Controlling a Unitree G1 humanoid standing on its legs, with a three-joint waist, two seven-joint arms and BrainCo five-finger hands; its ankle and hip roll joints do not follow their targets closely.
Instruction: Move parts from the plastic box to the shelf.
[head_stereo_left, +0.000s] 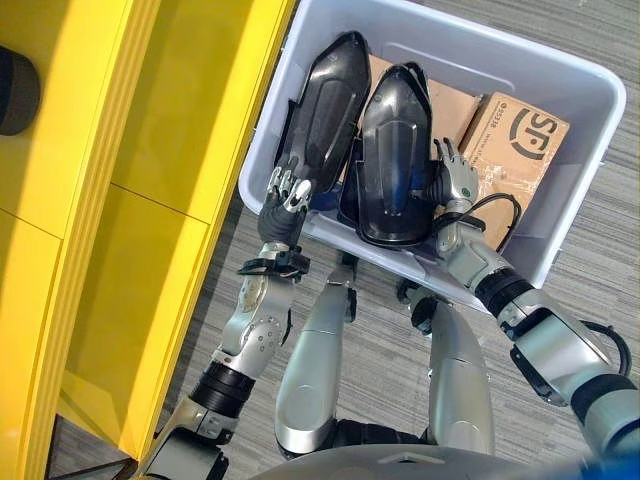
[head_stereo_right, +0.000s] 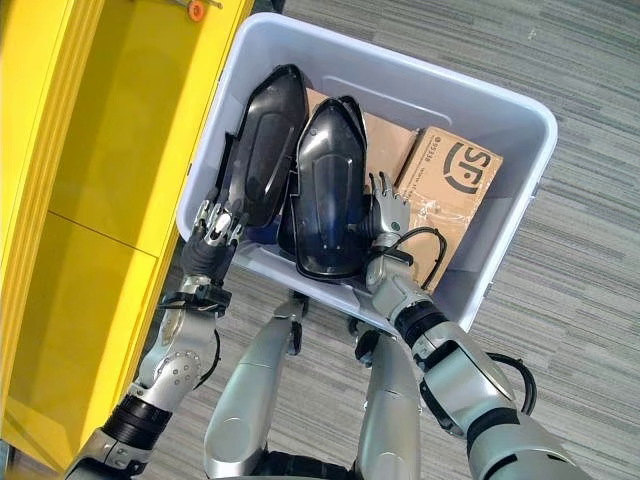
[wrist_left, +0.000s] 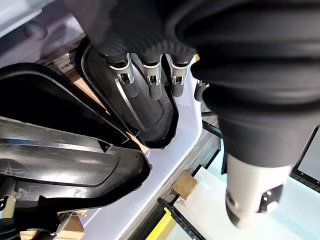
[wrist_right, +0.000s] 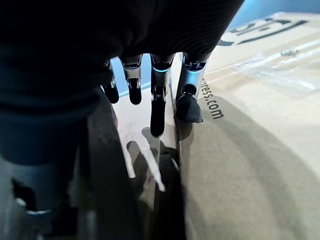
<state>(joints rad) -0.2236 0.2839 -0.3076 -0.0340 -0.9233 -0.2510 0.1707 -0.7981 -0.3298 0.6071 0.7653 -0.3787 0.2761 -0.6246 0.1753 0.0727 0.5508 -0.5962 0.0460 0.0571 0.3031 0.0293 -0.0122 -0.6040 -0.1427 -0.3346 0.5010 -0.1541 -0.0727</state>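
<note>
White plastic box on grey floor, yellow shelf just beside it. Two black parts stand tilted inside, against the near wall, cardboard boxes behind them. Left hand at the left part's lower end, fingers spread on it (no clear grasp). Right hand between the right part and cardboard, fingers spread, straight.

You have a pale lilac plastic box on the grey floor just beside the yellow shelf. Inside it, two glossy black moulded parts lean side by side, long and tapered: the left part nearer the shelf, the right part touching it. Brown cardboard cartons lie under and beside them
</note>
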